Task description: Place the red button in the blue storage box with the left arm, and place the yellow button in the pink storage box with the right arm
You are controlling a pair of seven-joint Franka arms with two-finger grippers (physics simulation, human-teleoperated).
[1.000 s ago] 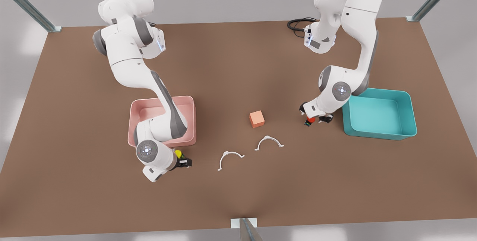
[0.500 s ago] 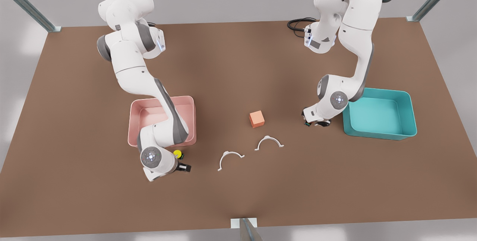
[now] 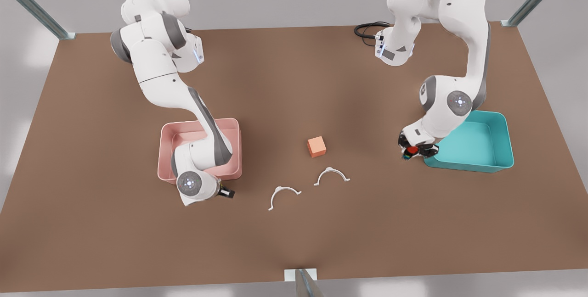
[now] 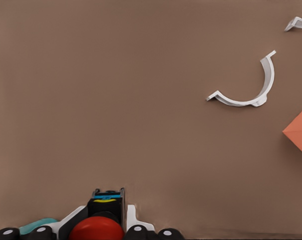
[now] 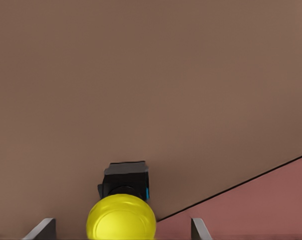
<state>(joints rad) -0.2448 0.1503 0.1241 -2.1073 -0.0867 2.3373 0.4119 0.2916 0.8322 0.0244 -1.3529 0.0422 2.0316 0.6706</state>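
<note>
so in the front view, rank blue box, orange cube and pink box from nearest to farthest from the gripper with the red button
From the left gripper, holding the red button:
1. Blue storage box, right beside it on the front view's right.
2. Orange cube, mid-table.
3. Pink storage box, far toward the front view's left.

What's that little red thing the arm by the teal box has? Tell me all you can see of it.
It is the red button: a glossy red dome on a black body with a blue and yellow band, plastic by the look. The left tool is shut on it, fingers on either side. It sits at the blue storage box's near corner, just outside the rim.
</note>
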